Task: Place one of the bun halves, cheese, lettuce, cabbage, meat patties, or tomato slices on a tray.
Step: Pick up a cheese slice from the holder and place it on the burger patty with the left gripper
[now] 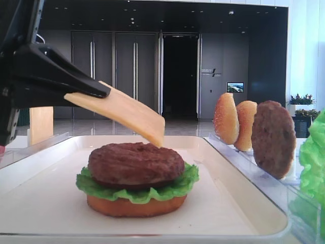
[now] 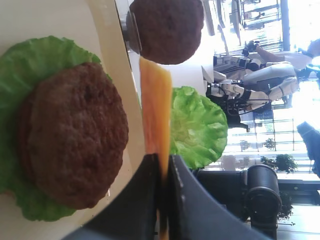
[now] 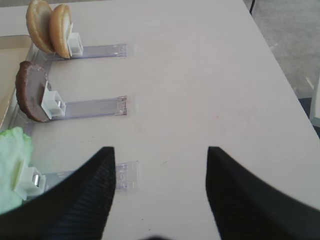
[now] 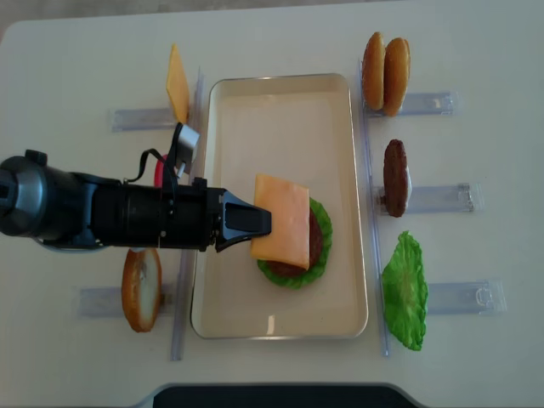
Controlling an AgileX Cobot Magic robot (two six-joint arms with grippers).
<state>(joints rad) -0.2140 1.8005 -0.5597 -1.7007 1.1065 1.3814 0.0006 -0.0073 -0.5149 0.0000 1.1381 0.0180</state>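
I see my left gripper (image 4: 255, 221) clamped on one edge of the cheese (image 4: 283, 220), holding it tilted above the patty (image 4: 316, 238) stacked on lettuce (image 1: 137, 189) and a bun half (image 1: 136, 206) in the tray (image 4: 280, 110). At the right, my right gripper (image 3: 160, 165) stands wide with nothing between its jaws, over the table (image 3: 200, 75) near the holders (image 3: 95, 107).

Smooth matt cheese (image 4: 282, 220), rough grainy patty (image 1: 136, 162), glossy cream tray (image 4: 280, 106)

Setting: lobby-like hall used as robot lab; dark panelled doors (image 1: 114, 71), potted plants (image 1: 301, 99), white table (image 4: 476, 34), another robot (image 2: 255, 87) nearby.
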